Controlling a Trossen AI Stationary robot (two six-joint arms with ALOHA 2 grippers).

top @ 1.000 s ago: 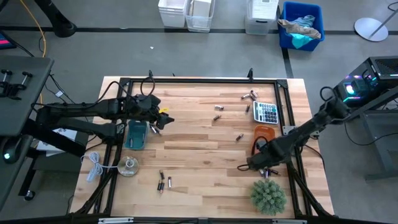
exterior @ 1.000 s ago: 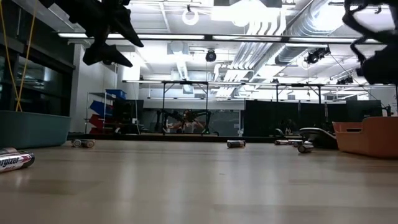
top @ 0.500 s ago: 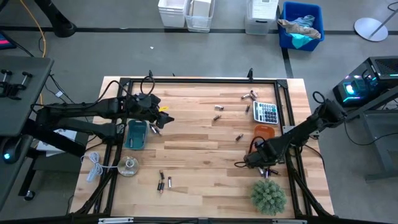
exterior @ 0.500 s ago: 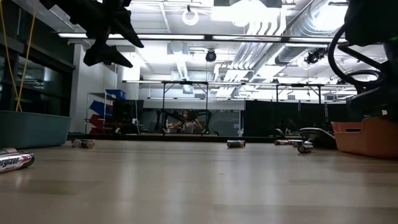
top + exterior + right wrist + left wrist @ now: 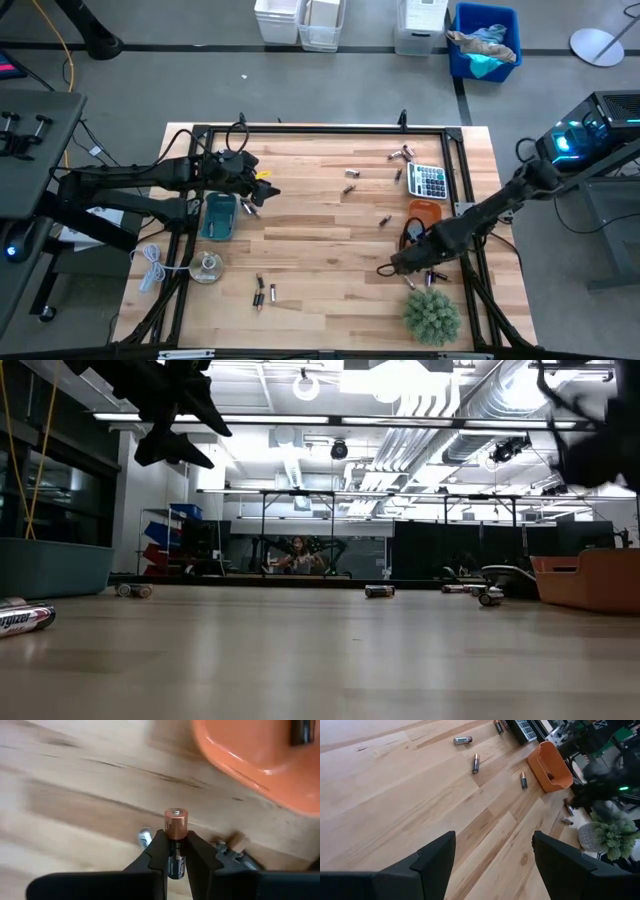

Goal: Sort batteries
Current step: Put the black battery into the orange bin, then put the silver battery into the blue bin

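Observation:
Batteries lie scattered on the wooden table: some at the far right (image 5: 404,153), one mid-table (image 5: 384,220), a pair near the front (image 5: 265,292), others beside the plant (image 5: 436,276). My right gripper (image 5: 392,267) is at the near right, in front of the orange tray (image 5: 425,213), and is shut on one copper-topped battery (image 5: 176,826). My left gripper (image 5: 262,191) hangs open above the table's left half, next to the teal tray (image 5: 220,216), with nothing between its fingers (image 5: 437,860). My right gripper pinches the battery's dark body (image 5: 175,856) between its two fingertips (image 5: 156,851). The battery lies across the fingers, and its copper end (image 5: 176,820) sticks out past them. The fingers point almost straight down. The battery hangs clear of the wood.
A grey calculator (image 5: 430,181) lies at the far right, and a green plant (image 5: 432,314) stands at the near right corner. A white cable and a small round object (image 5: 207,268) lie at the near left. A black frame runs round the table's edge (image 5: 320,129).
My right gripper has dipped down to the table beside the orange tray, shut on a battery and come up again with it, shifting slightly toward the table's left.

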